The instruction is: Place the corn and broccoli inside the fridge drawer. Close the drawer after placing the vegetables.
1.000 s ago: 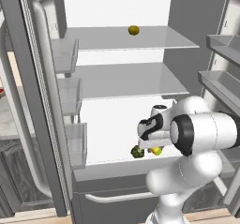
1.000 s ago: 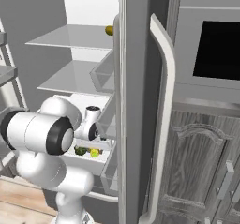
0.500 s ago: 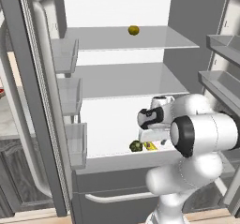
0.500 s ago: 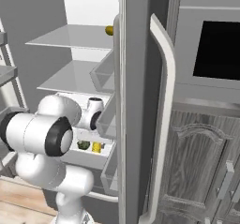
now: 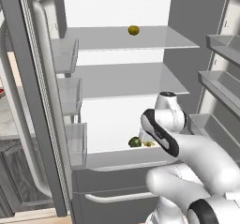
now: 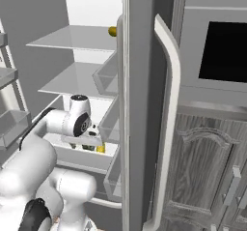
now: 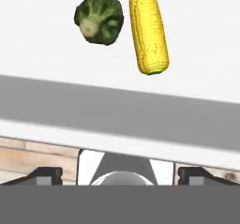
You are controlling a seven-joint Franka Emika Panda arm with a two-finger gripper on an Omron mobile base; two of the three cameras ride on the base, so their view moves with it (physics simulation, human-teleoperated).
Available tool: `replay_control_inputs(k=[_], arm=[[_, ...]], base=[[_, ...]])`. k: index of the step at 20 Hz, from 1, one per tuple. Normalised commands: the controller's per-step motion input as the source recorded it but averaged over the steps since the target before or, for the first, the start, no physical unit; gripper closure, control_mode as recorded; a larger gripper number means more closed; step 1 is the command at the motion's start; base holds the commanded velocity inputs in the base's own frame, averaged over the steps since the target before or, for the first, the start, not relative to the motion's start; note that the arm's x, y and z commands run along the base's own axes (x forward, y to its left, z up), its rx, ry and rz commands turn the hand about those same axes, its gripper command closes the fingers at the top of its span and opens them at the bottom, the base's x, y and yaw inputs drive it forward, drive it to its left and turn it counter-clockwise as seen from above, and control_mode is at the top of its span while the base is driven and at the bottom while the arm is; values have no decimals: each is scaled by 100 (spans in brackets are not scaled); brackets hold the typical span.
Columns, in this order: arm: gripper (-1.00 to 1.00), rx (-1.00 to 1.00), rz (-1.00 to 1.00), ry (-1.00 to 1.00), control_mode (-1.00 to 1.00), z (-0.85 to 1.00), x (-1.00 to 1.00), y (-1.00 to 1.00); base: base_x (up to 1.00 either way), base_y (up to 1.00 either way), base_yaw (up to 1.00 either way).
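The broccoli [image 7: 99,18] and the corn [image 7: 149,28] lie side by side on the pale floor of the fridge drawer [image 7: 117,110]. Neither touches my gripper. My gripper [image 7: 121,174] hangs open above the drawer's near wall, fingertips [image 7: 44,174] wide apart with nothing between them. From the left base view the broccoli [image 5: 134,142] and a bit of corn [image 5: 149,144] peek out beside my wrist, behind the drawer's front wall [image 5: 124,158]. In the right base view the corn [image 6: 100,149] shows under my hand in the drawer [image 6: 79,156].
A round yellowish fruit [image 5: 133,30] sits on the top glass shelf. Both fridge doors stand open with bins: the left door [image 5: 70,138] and the right door [image 6: 144,128]. A lower grey front with a bar handle [image 5: 119,197] is below the drawer.
The jaws have spread wider and let go of the corn, which now lies next to the broccoli. My hand has drawn up and back from the vegetables.
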Motion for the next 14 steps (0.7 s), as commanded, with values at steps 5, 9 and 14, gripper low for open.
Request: replay_control_inputs(k=[5, 9, 14], arm=[[-100, -1, 0, -1, -100, 16, -38, 84], [-100, 0, 0, 0, -100, -38, 21, 56], [-100, 0, 0, 0, -100, -61, 58, 26]], base=[[0, 0, 0], [0, 0, 0], [0, 0, 0]])
